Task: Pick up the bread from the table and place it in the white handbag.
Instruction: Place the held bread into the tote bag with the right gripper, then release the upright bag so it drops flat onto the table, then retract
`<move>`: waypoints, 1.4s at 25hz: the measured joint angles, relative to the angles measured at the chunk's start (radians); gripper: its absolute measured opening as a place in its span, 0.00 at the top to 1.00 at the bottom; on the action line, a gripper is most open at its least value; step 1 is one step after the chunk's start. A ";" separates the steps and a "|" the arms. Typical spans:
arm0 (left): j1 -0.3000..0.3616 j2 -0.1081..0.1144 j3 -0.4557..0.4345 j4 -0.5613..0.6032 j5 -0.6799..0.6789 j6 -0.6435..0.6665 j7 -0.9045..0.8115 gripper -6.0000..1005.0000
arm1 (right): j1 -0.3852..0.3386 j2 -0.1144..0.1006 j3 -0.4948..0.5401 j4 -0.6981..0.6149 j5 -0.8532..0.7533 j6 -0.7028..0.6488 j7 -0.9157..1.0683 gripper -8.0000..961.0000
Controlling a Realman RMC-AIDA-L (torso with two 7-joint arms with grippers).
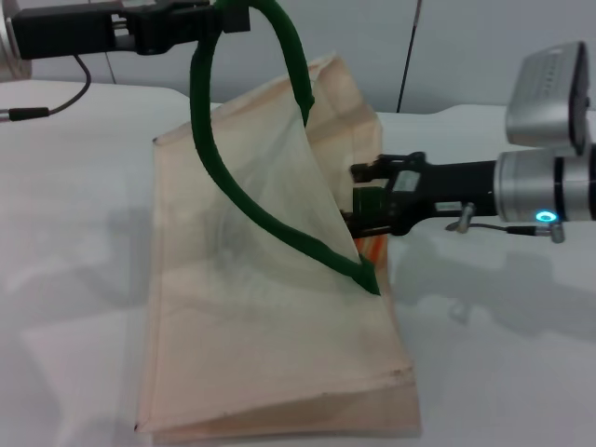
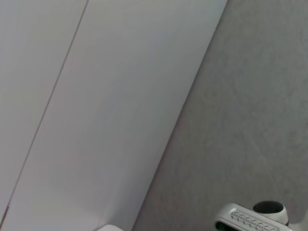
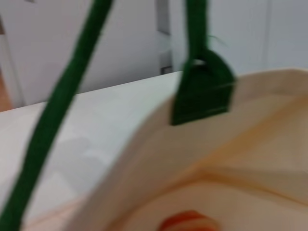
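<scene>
The white handbag (image 1: 270, 326) lies on the table (image 1: 65, 205), its mouth pulled open. My left gripper (image 1: 219, 17), at the top left, is shut on one dark green handle (image 1: 209, 140) and holds it up. My right gripper (image 1: 358, 207) reaches in from the right to the bag's mouth, its tips partly hidden behind the fabric. A bit of the orange-striped bread (image 1: 373, 249) shows just under it at the opening. In the right wrist view the bread (image 3: 187, 222) sits close at the lower edge, above the bag's inside (image 3: 240, 159), near a green handle tab (image 3: 204, 89).
The white table (image 1: 503, 372) stretches to the right and front of the bag. A dark cable (image 1: 56, 107) lies at the far left. The left wrist view shows only a wall and floor, with part of the right arm (image 2: 252, 219) at the bottom.
</scene>
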 joint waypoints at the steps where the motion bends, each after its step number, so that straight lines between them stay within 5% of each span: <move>1: 0.001 0.000 0.000 0.000 0.000 0.000 0.000 0.82 | -0.012 -0.001 0.000 -0.010 0.004 -0.009 0.000 0.07; 16: 0.011 -0.002 0.000 0.000 0.006 -0.030 -0.002 0.81 | -0.256 -0.008 0.011 -0.223 0.311 -0.076 -0.020 0.07; 24: 0.008 -0.006 0.002 0.000 0.010 -0.037 -0.003 0.81 | -0.302 -0.003 0.013 -0.195 0.522 -0.150 -0.073 0.07; 35: 0.003 -0.025 0.000 -0.008 0.024 -0.097 -0.006 0.78 | -0.298 -0.003 0.012 -0.175 0.533 -0.156 -0.091 0.07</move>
